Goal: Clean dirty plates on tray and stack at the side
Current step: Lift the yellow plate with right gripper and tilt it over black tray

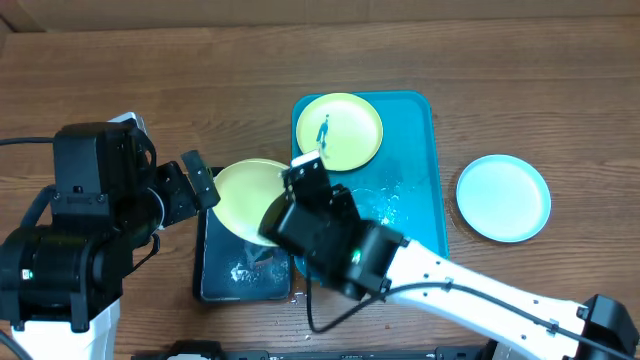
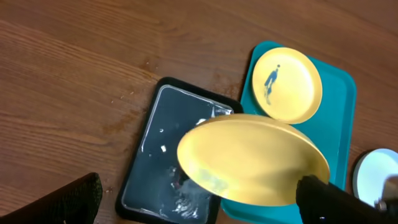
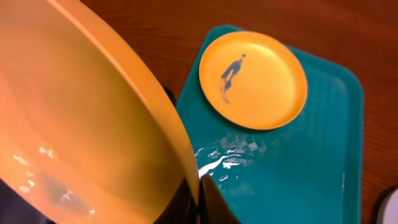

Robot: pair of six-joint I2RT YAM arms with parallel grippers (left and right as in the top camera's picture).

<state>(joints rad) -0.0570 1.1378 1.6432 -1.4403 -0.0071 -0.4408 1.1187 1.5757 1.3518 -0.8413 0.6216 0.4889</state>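
Observation:
My right gripper (image 1: 283,215) is shut on the rim of a yellow-green plate (image 1: 243,195) and holds it tilted over a dark tray (image 1: 225,275). In the right wrist view the fingers (image 3: 199,199) pinch the wet plate's edge (image 3: 93,124). My left gripper (image 1: 205,185) is just left of that plate; in the left wrist view its fingers (image 2: 199,205) are wide open and empty below the plate (image 2: 249,158). A second yellow-green plate (image 1: 340,130) with a blue smear lies at the far end of the turquoise tray (image 1: 415,200). A light blue plate (image 1: 503,197) lies on the table right of the tray.
The dark grey-black tray (image 2: 155,155) holds water and sits against the turquoise tray's left side. Water drops lie on the turquoise tray (image 3: 298,168). The right arm reaches in from the lower right across the tray's near end. Bare wooden table surrounds both trays.

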